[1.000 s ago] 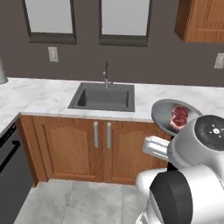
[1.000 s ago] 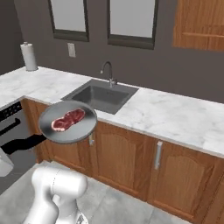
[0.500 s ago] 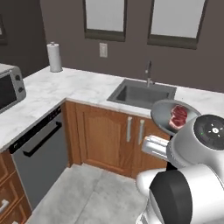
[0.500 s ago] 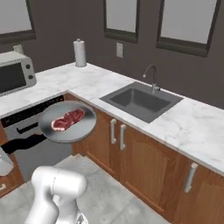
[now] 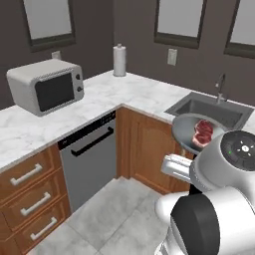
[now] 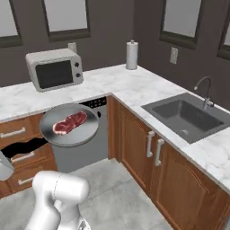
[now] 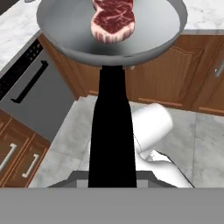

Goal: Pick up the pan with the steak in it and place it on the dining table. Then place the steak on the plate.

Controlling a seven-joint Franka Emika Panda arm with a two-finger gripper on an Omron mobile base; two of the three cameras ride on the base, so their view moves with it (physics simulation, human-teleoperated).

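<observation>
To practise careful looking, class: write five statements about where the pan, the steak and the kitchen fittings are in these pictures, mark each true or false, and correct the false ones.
1. The steak lies inside the pan. True.
2. The pan rests on the worktop beside the sink. False: it is held in the air in front of the cabinets, with floor beneath it.
3. The end effector is shut on the pan's black handle. True.
4. The microwave stands on the floor. False: it stands on the marble worktop.
5. A paper towel roll stands upright on the worktop near the wall. True.
</observation>
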